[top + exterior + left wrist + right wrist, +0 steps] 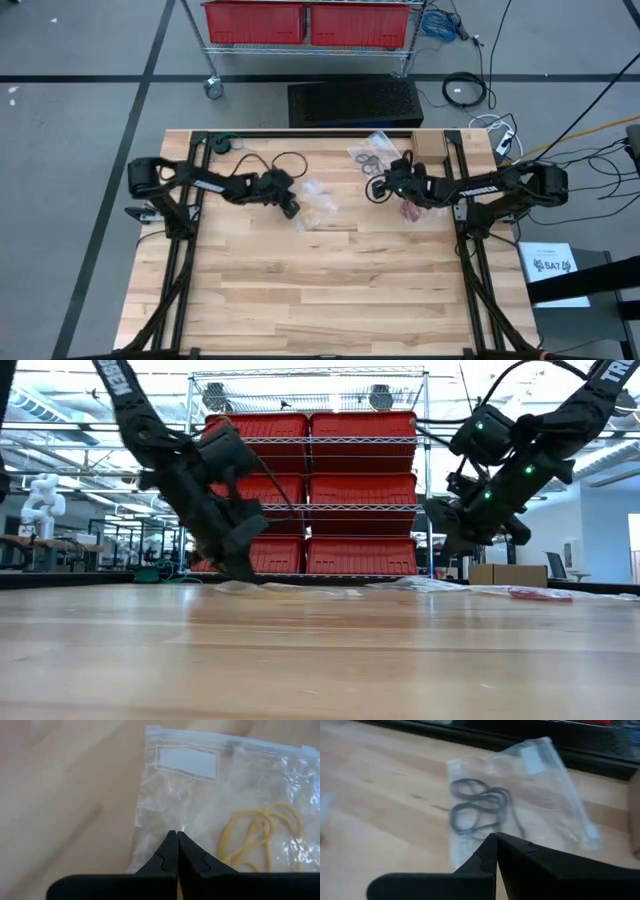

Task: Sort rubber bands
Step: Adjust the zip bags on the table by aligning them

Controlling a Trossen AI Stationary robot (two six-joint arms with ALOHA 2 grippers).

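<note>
A clear zip bag (210, 805) holding yellowish tan rubber bands (260, 835) lies flat on the wooden table (330, 290), just left of its middle (318, 196). My left gripper (177, 833) is shut, slanting down, with its tips over this bag near one side edge. A second clear bag (520, 795) with black rubber bands (480, 807) lies near the far edge (368, 155). My right gripper (496, 835) is shut and hovers above the table (442, 546) just short of that bag. A third bag with red rubber bands (415, 212) lies beside the right arm. My left gripper's shut fingertips (170, 842) point slanting down at the clear bag's plastic (165, 815) near its side edge, away from the bands. Whether the tips touch the plastic I cannot tell.
Black frame rails (185, 250) run along the table's left and right sides. A wire rack with red bins (305, 22) and a black mat (355, 102) stand beyond the far edge. The near half of the tabletop is bare wood.
</note>
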